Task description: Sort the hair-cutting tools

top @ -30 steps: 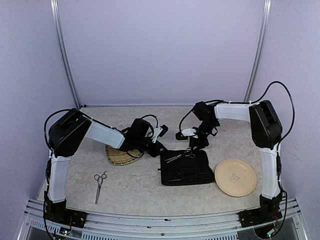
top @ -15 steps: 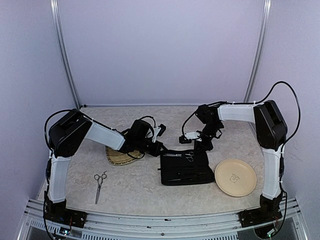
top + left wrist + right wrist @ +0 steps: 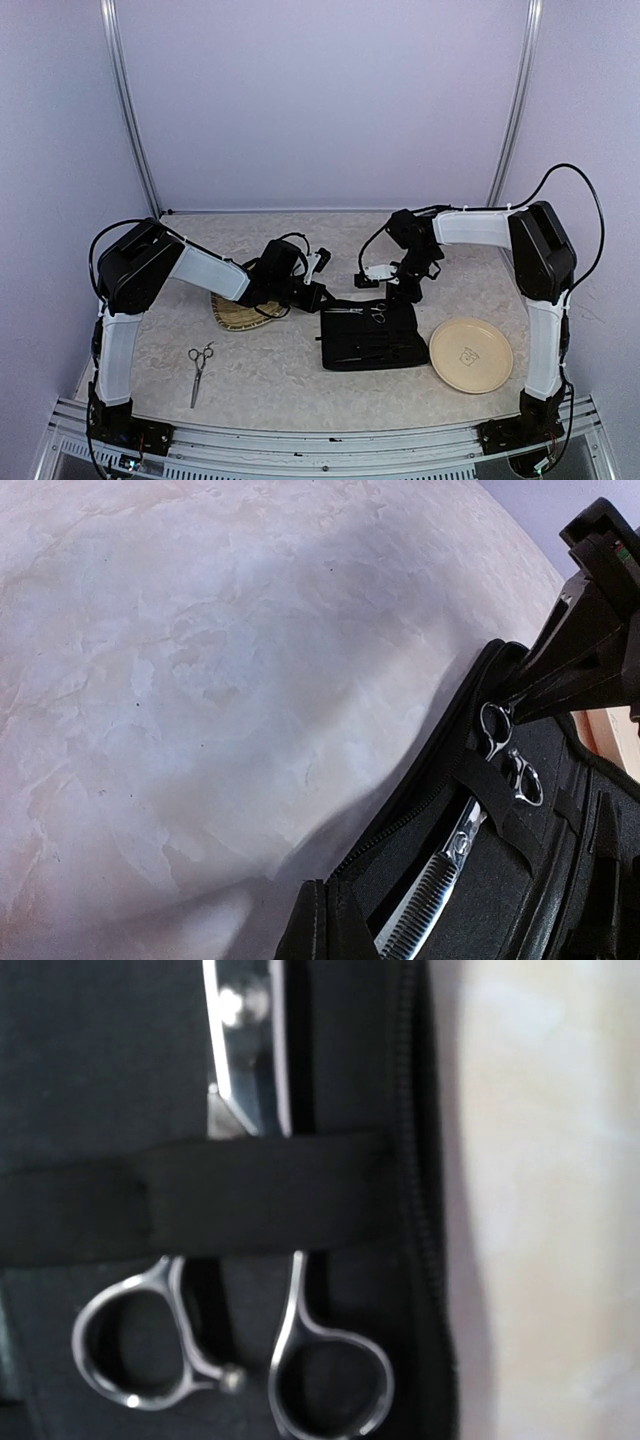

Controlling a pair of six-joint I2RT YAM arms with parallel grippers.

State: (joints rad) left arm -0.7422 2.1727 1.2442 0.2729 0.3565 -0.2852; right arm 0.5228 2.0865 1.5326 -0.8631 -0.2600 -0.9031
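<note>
We see one pair of thinning scissors (image 3: 462, 842) tucked under an elastic strap (image 3: 200, 1205) along the far edge of the open black zip case (image 3: 390, 345), which lies at the middle of the table (image 3: 280, 385). The second pair of scissors (image 3: 199, 370) lies toward the table's near-left corner. The left gripper (image 3: 322, 928) sits at the case's far-left corner, fingers together. The right gripper (image 3: 512, 690) tapers down to the tucked pair's ring handles. Its fingers are nearly closed.

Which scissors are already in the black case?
The scissors under the strap at the case's far edge; the other scissors lie loose on the table, front left.
</note>
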